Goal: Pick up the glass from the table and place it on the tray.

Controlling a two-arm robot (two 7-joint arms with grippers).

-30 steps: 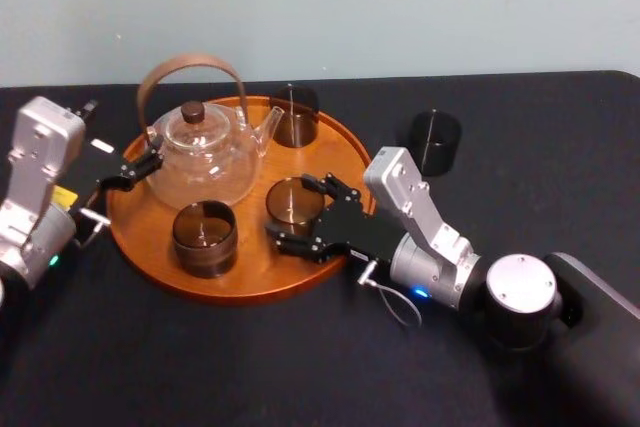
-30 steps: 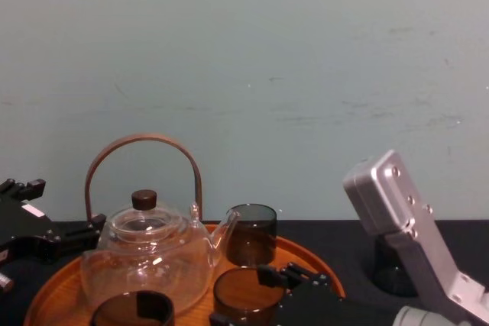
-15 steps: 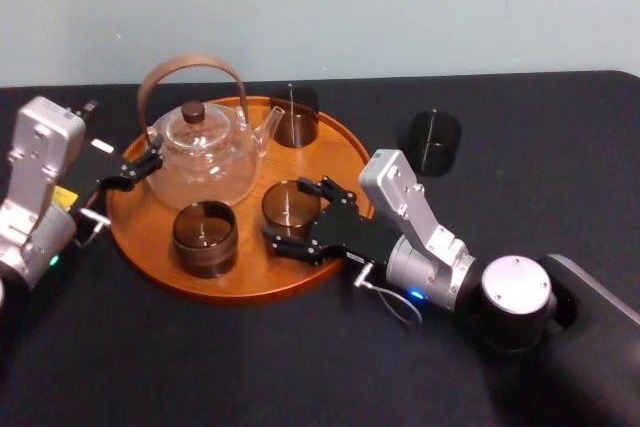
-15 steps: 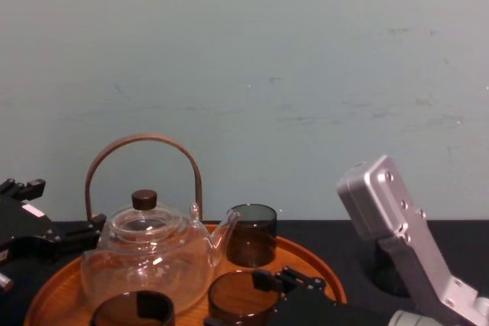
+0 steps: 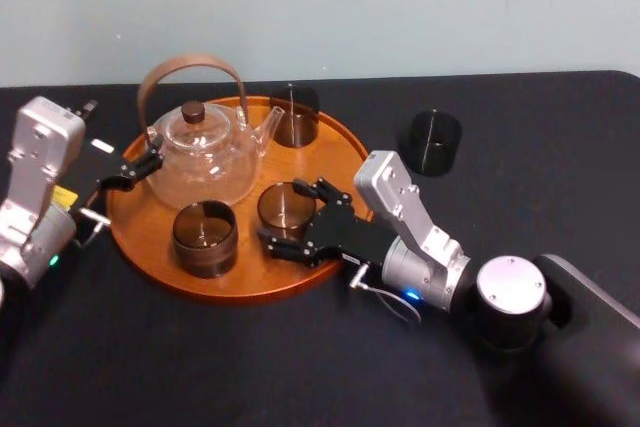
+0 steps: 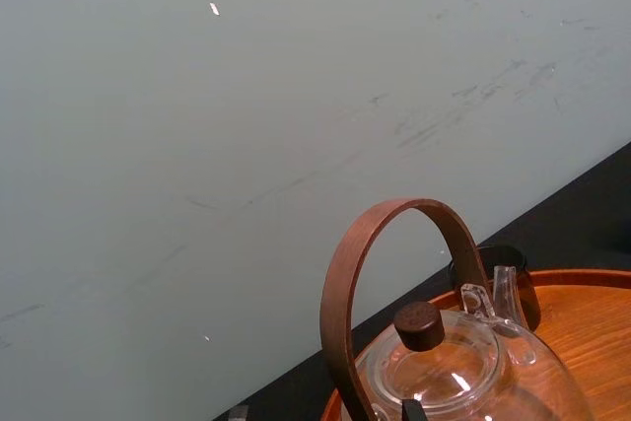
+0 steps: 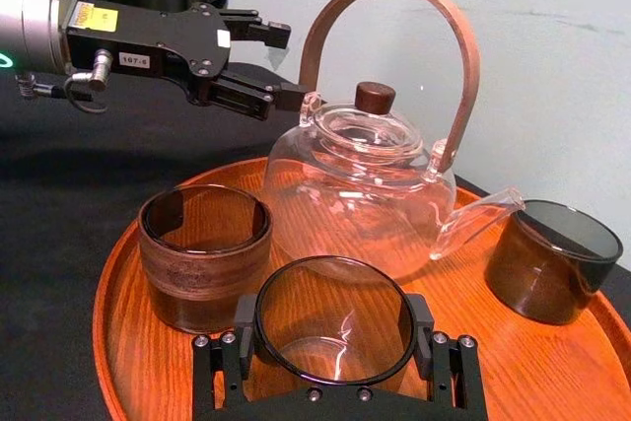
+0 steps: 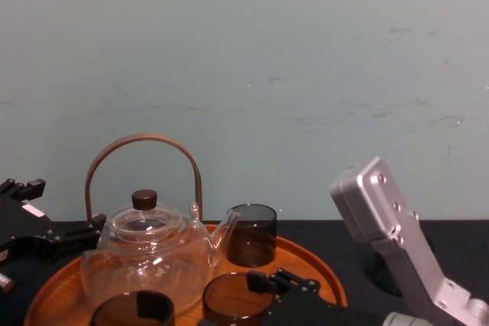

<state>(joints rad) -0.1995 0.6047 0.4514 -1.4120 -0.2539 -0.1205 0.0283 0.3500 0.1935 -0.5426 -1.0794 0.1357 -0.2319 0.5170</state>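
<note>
Over the last second the right gripper (image 5: 285,212), clasped around the glass (image 5: 284,199), has slid a little toward 9 o'clock over the tray (image 5: 240,285), bringing the glass nearer the tray's middle, and its silver arm (image 5: 400,202) has followed the same way.

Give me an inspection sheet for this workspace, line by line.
Surface: flat black matte table.
Job's things: round orange-brown wooden tray; smoky dark glass over it; second dark glass on the table, right of the tray.
Clutter: clear glass teapot and two more dark glasses on the tray.
Grippers: right gripper shut on the smoky glass; left gripper beside the teapot, at the tray's left edge.
Cables: thin wire loop at each wrist.
Surroundings: pale wall.
</note>
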